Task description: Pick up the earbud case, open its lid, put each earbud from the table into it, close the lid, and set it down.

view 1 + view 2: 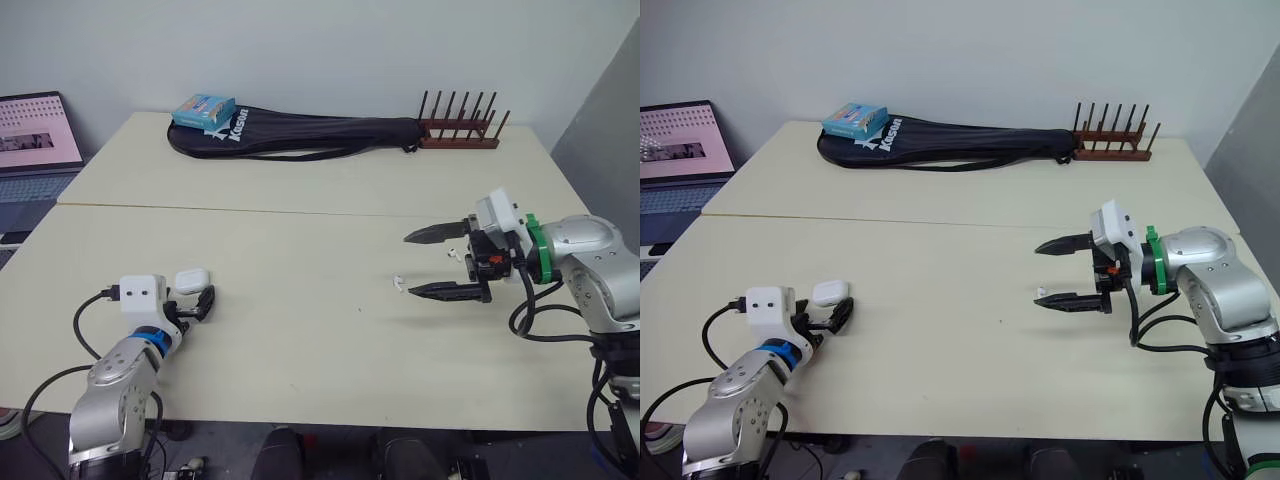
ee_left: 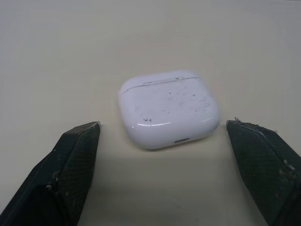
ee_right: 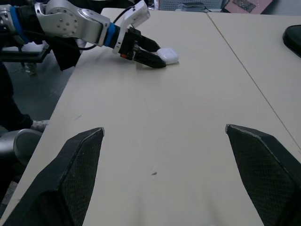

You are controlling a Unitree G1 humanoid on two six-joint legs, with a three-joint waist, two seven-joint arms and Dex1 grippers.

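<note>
The white earbud case (image 2: 168,108) lies on the table (image 1: 300,330) at the front left with its lid shut. My left gripper (image 1: 196,292) is open, low over the table, with one finger on each side of the case and a gap to each. One small white earbud (image 1: 398,283) lies on the table right of centre, just off the tips of my right gripper (image 1: 410,264). That gripper is open and empty, hovering above the table. A second small white piece (image 1: 452,254), seemingly the other earbud, shows between its fingers. The right wrist view shows the case (image 3: 168,55) far across the table.
A black racket bag (image 1: 300,135) lies along the back of the table, with a blue box (image 1: 204,108) on its left end. A wooden peg rack (image 1: 458,130) stands at the back right. A laptop (image 1: 35,135) sits beyond the table's left edge.
</note>
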